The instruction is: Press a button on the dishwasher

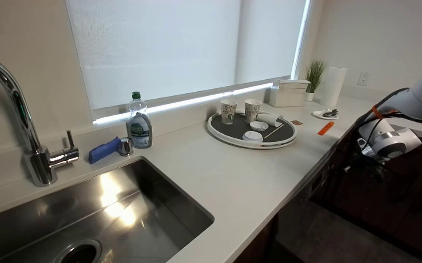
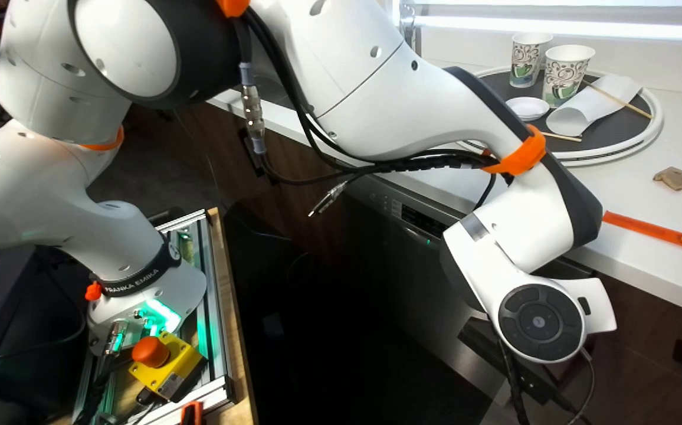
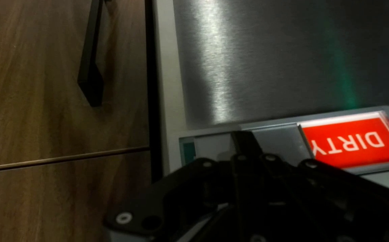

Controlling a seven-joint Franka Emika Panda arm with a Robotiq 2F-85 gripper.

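Note:
The dishwasher has a dark, brushed-metal front (image 2: pixel 388 283) under the counter in an exterior view. Its control panel (image 2: pixel 417 221) runs along the top, with a dark display, small buttons on its left and a lit green dot. In the wrist view, the dishwasher front (image 3: pixel 275 60) fills the upper right. A grey slider plate with a red "DIRTY" label (image 3: pixel 356 143) is on it. My gripper (image 3: pixel 246 136) is shut and empty, its tips in front of the slider's grey part; I cannot tell whether they touch. The buttons do not show in the wrist view.
Brown wooden cabinet doors (image 3: pixel 46 84) with a black handle (image 3: pixel 92 60) stand left of the dishwasher in the wrist view. The white counter (image 1: pixel 181 175) overhangs the front. A round tray (image 1: pixel 211 126) with cups, an orange level (image 1: pixel 326 128) and a sink (image 1: pixel 167 204) are there.

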